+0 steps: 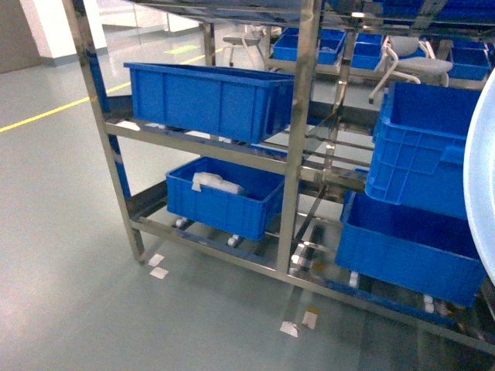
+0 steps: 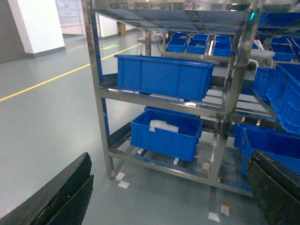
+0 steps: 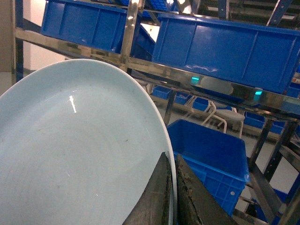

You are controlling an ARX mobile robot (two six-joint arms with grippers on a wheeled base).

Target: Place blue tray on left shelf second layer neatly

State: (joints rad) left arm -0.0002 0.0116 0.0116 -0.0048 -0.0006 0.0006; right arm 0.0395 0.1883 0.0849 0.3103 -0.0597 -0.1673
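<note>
Blue tray (image 3: 75, 154) held at its rim, pinched by the right gripper (image 3: 172, 197), jaws clamped either side of the edge; in head view only a pale sliver at the far right (image 1: 481, 178), well off the left shelf second layer (image 1: 201, 143). That tier carries a dark-blue crate (image 1: 209, 97), bare bars beside it. Left gripper (image 2: 164, 197) spread wide, empty. Best to swing the tray leftward, level it, clear the upright (image 1: 298, 131), set it flat on the bars
</note>
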